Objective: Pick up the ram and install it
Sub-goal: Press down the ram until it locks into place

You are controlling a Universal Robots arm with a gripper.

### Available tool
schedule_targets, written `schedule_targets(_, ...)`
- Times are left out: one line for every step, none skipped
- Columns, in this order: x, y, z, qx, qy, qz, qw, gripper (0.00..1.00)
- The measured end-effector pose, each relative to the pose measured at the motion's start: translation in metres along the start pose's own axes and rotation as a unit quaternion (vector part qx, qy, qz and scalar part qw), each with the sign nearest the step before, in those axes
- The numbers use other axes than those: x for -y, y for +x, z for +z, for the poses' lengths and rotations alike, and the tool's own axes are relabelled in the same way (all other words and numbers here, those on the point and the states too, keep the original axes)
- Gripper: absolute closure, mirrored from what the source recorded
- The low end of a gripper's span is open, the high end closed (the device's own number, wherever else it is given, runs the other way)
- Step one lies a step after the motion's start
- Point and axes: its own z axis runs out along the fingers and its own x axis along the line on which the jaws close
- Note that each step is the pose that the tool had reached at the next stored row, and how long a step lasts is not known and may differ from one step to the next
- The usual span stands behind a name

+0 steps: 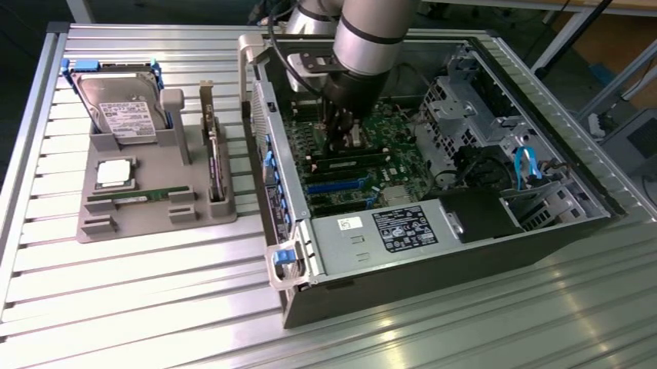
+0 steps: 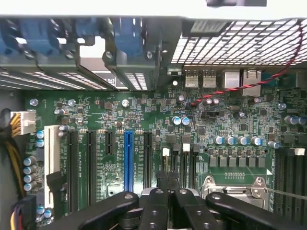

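Exterior view is showing the arm reaching down into the open computer case (image 1: 534, 223), its gripper (image 1: 342, 127) sitting low over the motherboard (image 1: 395, 165) with the fingers pressed together. One ram stick (image 1: 138, 196) is standing on edge in the grey tray (image 1: 154, 227) on the exterior view's left, well apart from the gripper. Whether the fingers are pinching anything cannot be told. Wrist view is showing the dark fingers (image 2: 153, 211) hanging above the green board (image 2: 144, 124).
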Motion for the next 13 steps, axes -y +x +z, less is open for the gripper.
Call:
schedule_targets(-0.0001,0.000,-0.0024,0.0000,0.0000,0.000,1.0000,0.90)
schedule_targets(-0.0002,0.000,-0.0051,-0.0001,0.0000,0.000,1.0000,0.90)
schedule_targets(-0.0003,0.000,-0.0076,-0.0002,0.0000,0.000,1.0000,0.90)
schedule_targets(-0.0003,0.000,-0.0103,-0.0002,0.0000,0.000,1.0000,0.90)
schedule_targets(-0.0004,0.000,-0.0130,-0.0002,0.0000,0.000,1.0000,0.90)
schedule_targets(-0.0005,0.000,-0.0155,-0.0002,0.0000,0.000,1.0000,0.90)
schedule_targets(-0.0007,0.000,-0.0211,-0.0002,0.0000,0.000,1.0000,0.90)
schedule_targets(-0.0008,0.000,-0.0241,-0.0002,0.0000,0.000,1.0000,0.90)
schedule_targets(-0.0009,0.000,-0.0269,-0.0002,0.0000,0.000,1.0000,0.90)
schedule_targets(-0.0009,0.000,-0.0297,-0.0002,0.0000,0.000,1.0000,0.90)
schedule_targets(-0.0010,0.000,-0.0326,-0.0002,0.0000,0.000,1.0000,0.90)
schedule_targets(-0.0011,0.000,-0.0362,-0.0002,0.0000,0.000,1.0000,0.90)
schedule_targets(-0.0013,0.000,-0.0411,-0.0002,0.0000,0.000,1.0000,0.90)
